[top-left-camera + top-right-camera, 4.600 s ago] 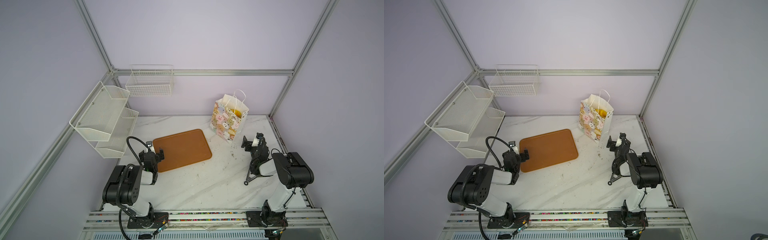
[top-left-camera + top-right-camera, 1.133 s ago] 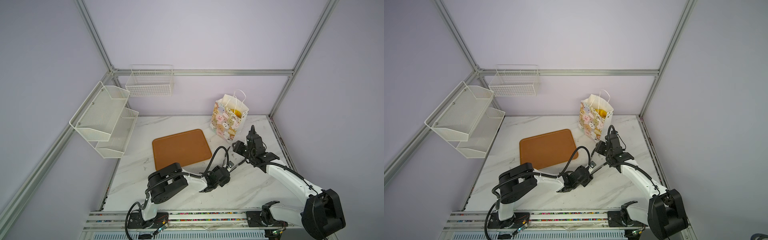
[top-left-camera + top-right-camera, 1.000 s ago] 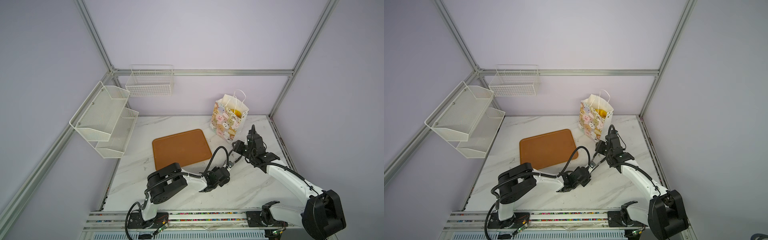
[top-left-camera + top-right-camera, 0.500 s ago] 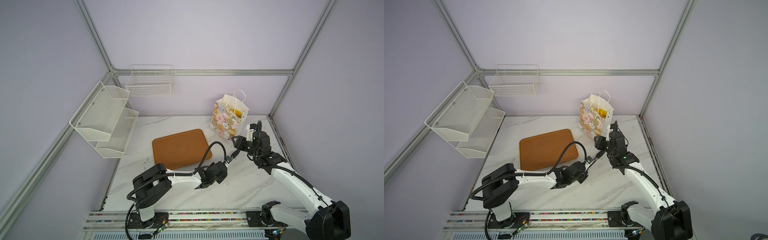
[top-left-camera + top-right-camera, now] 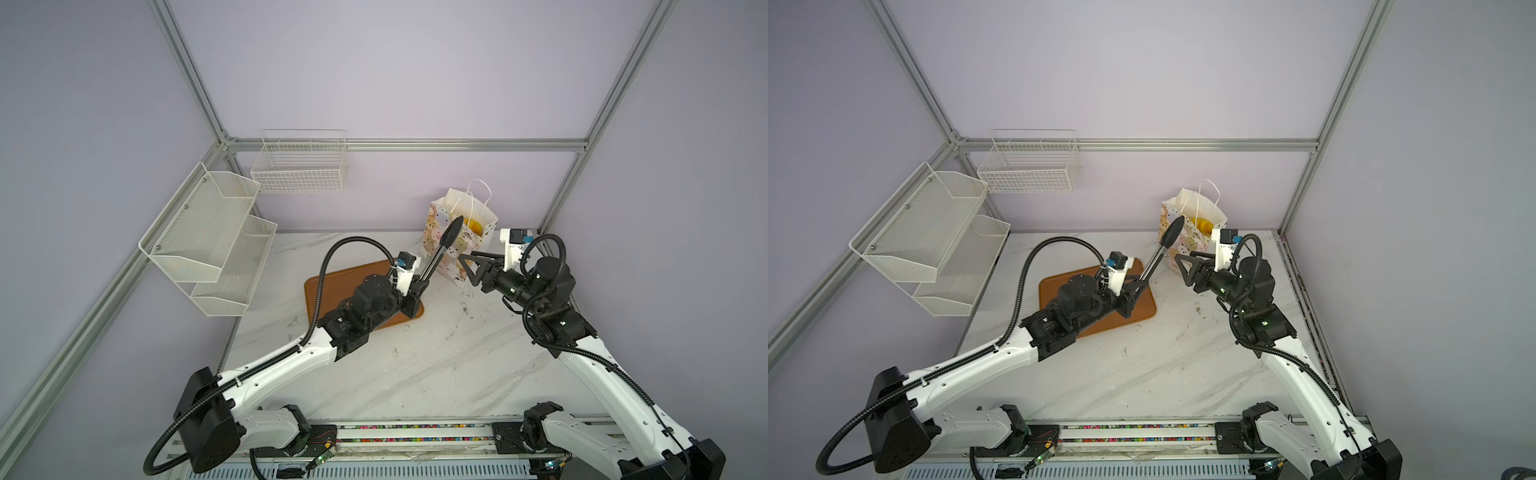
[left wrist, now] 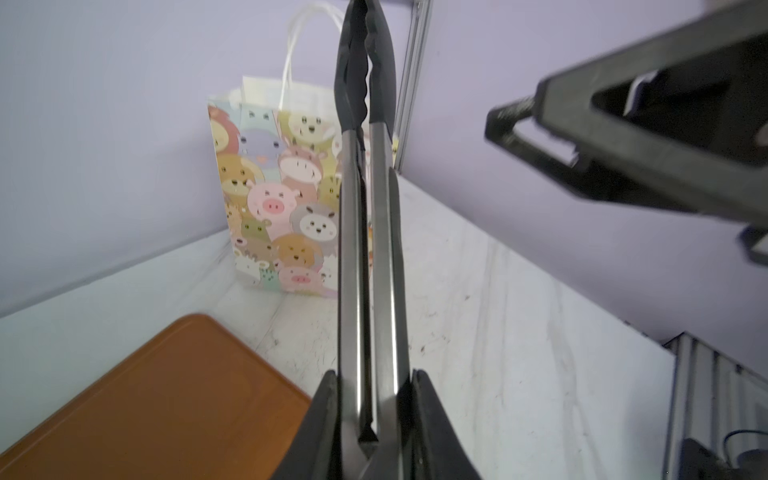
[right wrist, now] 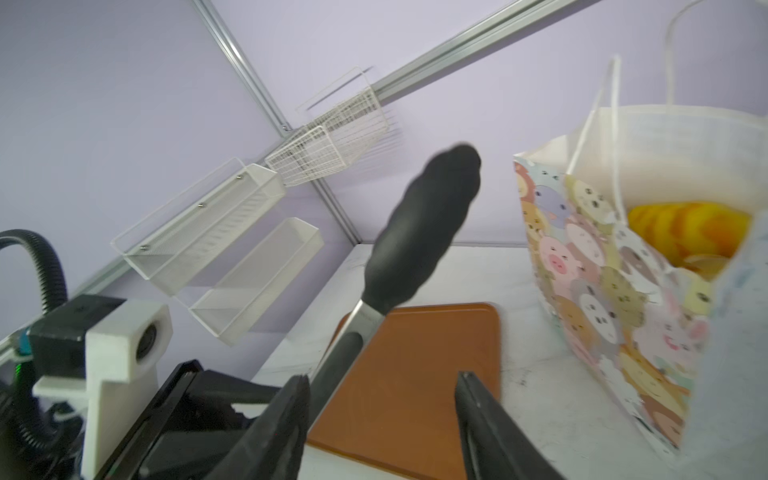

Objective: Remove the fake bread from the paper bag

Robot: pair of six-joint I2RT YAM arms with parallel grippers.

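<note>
In both top views the paper bag stands upright at the back right of the bench. Its mouth is open and the fake bread shows yellow inside. The left end effector, over the right edge of the brown tray, is clamped on the lower end of metal tongs. Their black tips rise across the bag's printed front, near its rim. The right end effector hovers high in front of the bag, jaws apart and empty.

In the left wrist view the tongs run up mid-frame, arms squeezed almost together, with the bag behind them.

In the right wrist view the right end effector gapes at the bottom edge with nothing between its jaws. The bread lies inside the bag at the right.
</note>
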